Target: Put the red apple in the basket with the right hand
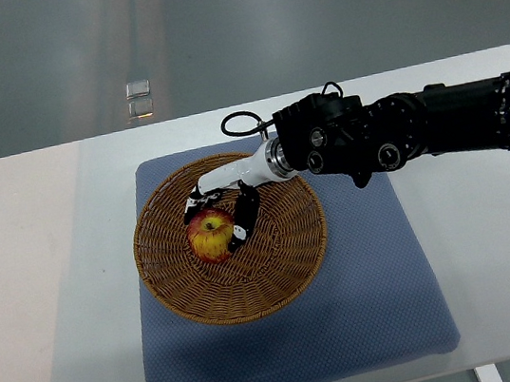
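— From the top view, where's the red apple (209,237)?

— Down in the wicker basket (285,263), on the blue mat (386,296). My right hand (225,216) has its fingers open around it, having let it go.

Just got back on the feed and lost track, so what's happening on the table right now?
The robot's right hand, its black arm reaching in from the right, has its fingers around a red and yellow apple. The apple sits inside the round woven wicker basket, left of the basket's centre. The basket rests on a blue square cushion on the white table. The hand has let go. No left arm is in view.
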Robot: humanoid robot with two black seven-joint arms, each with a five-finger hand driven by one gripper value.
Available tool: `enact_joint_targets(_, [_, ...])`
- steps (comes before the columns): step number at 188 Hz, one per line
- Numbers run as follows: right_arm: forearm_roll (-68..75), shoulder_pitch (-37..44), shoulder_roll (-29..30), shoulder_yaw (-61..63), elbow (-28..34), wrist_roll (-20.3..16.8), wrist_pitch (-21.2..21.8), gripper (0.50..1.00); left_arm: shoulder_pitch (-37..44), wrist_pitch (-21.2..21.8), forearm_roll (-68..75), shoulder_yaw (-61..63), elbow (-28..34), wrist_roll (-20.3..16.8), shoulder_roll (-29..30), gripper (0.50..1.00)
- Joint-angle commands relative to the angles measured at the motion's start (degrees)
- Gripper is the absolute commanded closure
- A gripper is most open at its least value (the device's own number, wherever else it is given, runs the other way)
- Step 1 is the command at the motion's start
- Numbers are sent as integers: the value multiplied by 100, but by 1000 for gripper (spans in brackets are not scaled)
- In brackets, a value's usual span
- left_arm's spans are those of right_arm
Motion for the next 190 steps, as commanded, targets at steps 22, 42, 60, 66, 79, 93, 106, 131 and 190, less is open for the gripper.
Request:
enact_joint_targets(22, [26,52,-238,363,1,-9,333,576,0,-1,2,0,0,0,0,500])
enact_joint_targets(42, [26,34,-641,758,-52,-9,333,576,0,-1,2,9,0,0,0,500])
enact_joint_targets(60, [105,-159,-1081,1426,-369,9,263,576,0,-1,2,9,-9,0,0,500])
enact_joint_targets(66, [149,-220,-1134,1514,-421,9,263,576,0,-1,2,9,-9,0,0,500])
enact_joint_targets(79, [939,-1195,-1424,2734,-1150,9,245,576,0,-1,2,9,-35,0,0,500])
enact_joint_targets(93, [1616,-1889,-1380,3930,-1642,9,228,576,0,-1,2,9,-53,0,0,500])
enact_joint_targets(106, [2161,-2541,-1345,5056,-1871,26,245,576,0,-1,2,9,-62,0,0,500])
enact_joint_targets(131, [2935,-3516,-1064,6867,-1942,9,237,576,0,-1,2,9,-79,0,0,500])
enact_joint_targets(190, [3023,-3947,-493,7359,-1986,26,219,576,0,-1,2,9,-53,0,0,500])
